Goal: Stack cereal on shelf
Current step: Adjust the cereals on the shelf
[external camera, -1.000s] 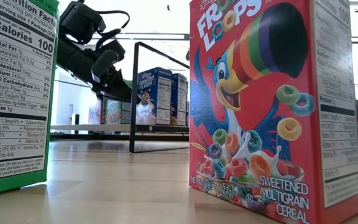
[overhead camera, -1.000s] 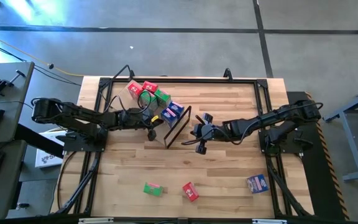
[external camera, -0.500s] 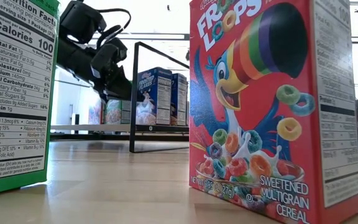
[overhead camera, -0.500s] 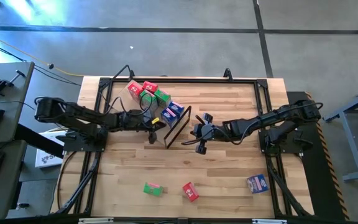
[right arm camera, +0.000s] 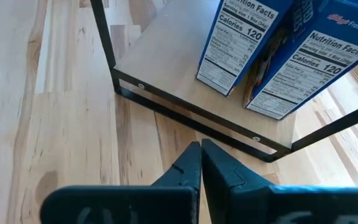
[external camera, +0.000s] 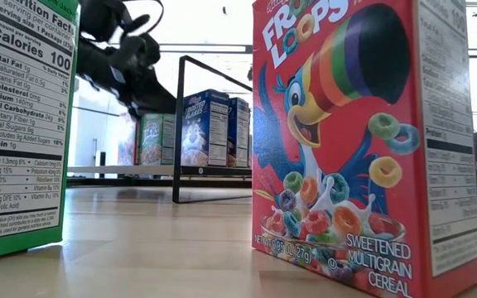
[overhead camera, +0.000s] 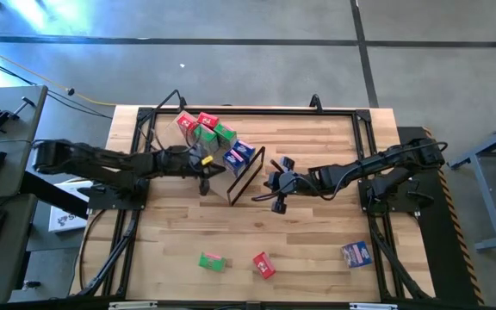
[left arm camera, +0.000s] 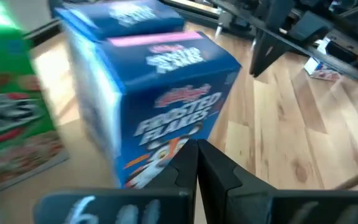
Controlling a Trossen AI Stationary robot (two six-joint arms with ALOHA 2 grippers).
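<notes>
Left gripper [left arm camera: 197,163], fingers together, just beside blue cereal box [left arm camera: 160,106].

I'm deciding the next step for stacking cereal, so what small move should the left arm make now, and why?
Probably pull the left claw back from the shelf and open it. It is shut and empty, right by a blue cereal box already on the shelf, while three boxes lie loose on the table's near side.

You can read: red box [external camera: 363,141] front – "Froot Loops", "Sweetened Multigrain Cereal" | green box [external camera: 19,116] side – "Calories 100", "Total Fat 1g", "Protein 1g" | blue box [left arm camera: 157,112] – "Frosted Flakes" | two blue boxes [right arm camera: 244,40] on shelf [right arm camera: 166,68] – "Nutrition Facts", "Calories 120".
</notes>
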